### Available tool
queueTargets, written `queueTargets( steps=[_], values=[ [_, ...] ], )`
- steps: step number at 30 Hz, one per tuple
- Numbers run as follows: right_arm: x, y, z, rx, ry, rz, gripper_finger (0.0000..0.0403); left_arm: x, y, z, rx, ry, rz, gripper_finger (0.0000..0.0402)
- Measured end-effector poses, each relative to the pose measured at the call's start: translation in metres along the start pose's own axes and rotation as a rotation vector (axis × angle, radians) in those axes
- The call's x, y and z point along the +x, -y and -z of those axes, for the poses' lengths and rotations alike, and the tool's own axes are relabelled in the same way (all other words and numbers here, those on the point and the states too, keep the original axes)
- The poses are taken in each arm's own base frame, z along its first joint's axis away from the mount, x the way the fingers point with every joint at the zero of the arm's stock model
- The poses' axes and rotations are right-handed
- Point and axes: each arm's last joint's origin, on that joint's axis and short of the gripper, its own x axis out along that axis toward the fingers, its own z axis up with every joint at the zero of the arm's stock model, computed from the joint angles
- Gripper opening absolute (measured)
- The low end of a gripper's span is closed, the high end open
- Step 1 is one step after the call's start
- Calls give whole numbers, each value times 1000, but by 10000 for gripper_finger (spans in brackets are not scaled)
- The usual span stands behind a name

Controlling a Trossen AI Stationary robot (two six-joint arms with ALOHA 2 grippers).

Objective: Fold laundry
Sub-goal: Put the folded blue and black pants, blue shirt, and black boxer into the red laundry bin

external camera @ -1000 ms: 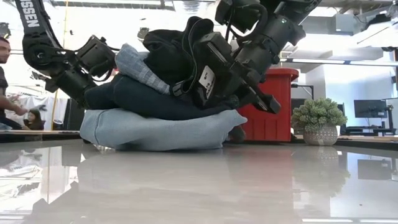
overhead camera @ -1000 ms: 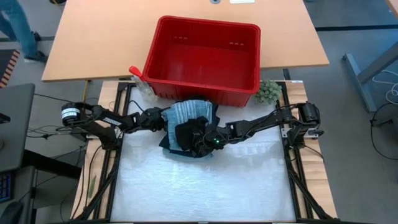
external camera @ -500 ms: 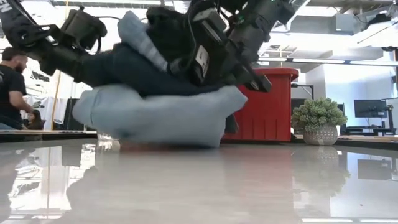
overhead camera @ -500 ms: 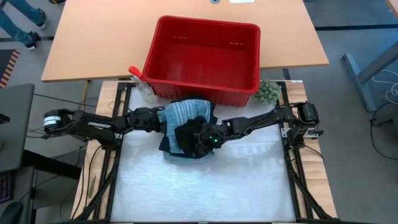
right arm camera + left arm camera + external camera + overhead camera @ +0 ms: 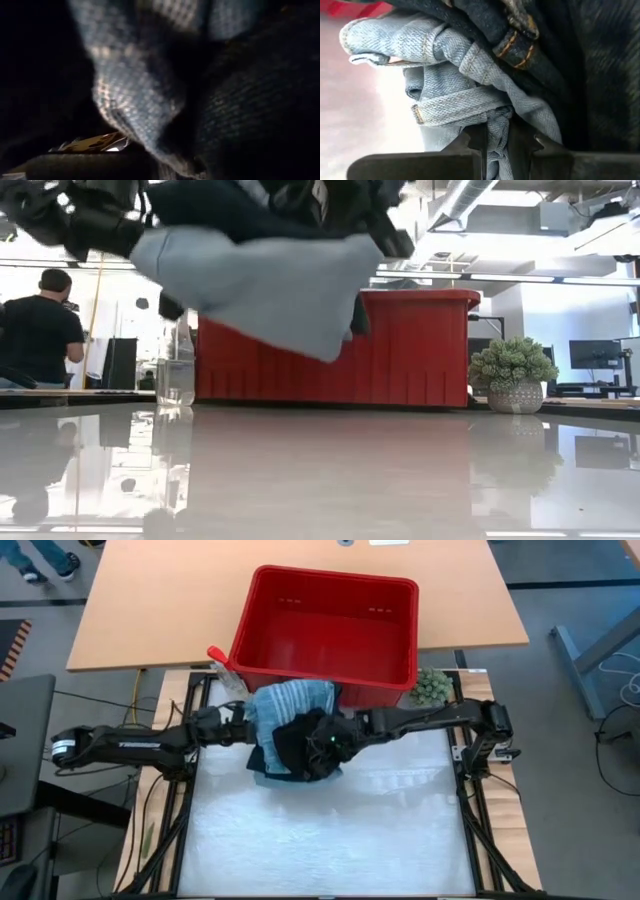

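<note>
two grippers (image 5: 240, 727) (image 5: 330, 740) pinching laundry (image 5: 290, 725) above glossy table (image 5: 330, 830), red basket (image 5: 330, 625) behind

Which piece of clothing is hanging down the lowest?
The light blue denim garment. It droops below the dark navy and black clothes bunched above it, clear of the table.

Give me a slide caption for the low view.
Both arms lift the stacked laundry clear of the table, in front of the red basket.
</note>
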Motion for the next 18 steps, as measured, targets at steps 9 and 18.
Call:
queueTargets(
  steps=[9,18],
  values=[
    [-59,-6,-38,-98,37,3,74,-2,71,-44,158,93,-15,27],
    [-130,5,-82,-174,173,-32,74,9,137,-106,366,186,-96,26]
  ],
)
